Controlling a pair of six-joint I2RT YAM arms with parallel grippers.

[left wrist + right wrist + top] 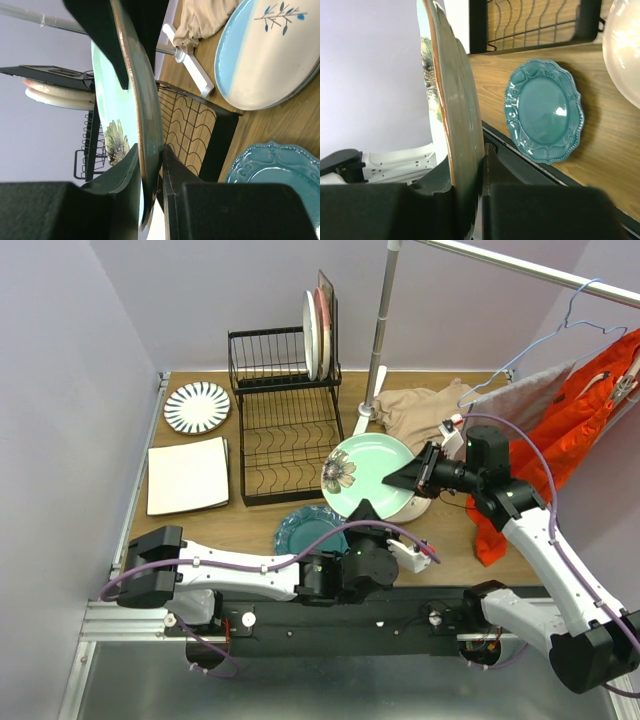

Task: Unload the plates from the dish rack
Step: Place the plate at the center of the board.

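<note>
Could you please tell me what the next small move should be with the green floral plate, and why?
Probably open the left arm's jaws. Both arms' jaws appear clamped on the rim of the green floral plate, which is held off the table beside the dish rack. The right arm seems to have its own grip, so it could likely carry the plate alone and set it down.

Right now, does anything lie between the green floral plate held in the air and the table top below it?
Yes. Under the pale green floral plate lies the cream-blue plate, mostly hidden from above. The scalloped teal plate sits beside it, nearer the arms. Lowered straight down, it would probably land on them.
</note>
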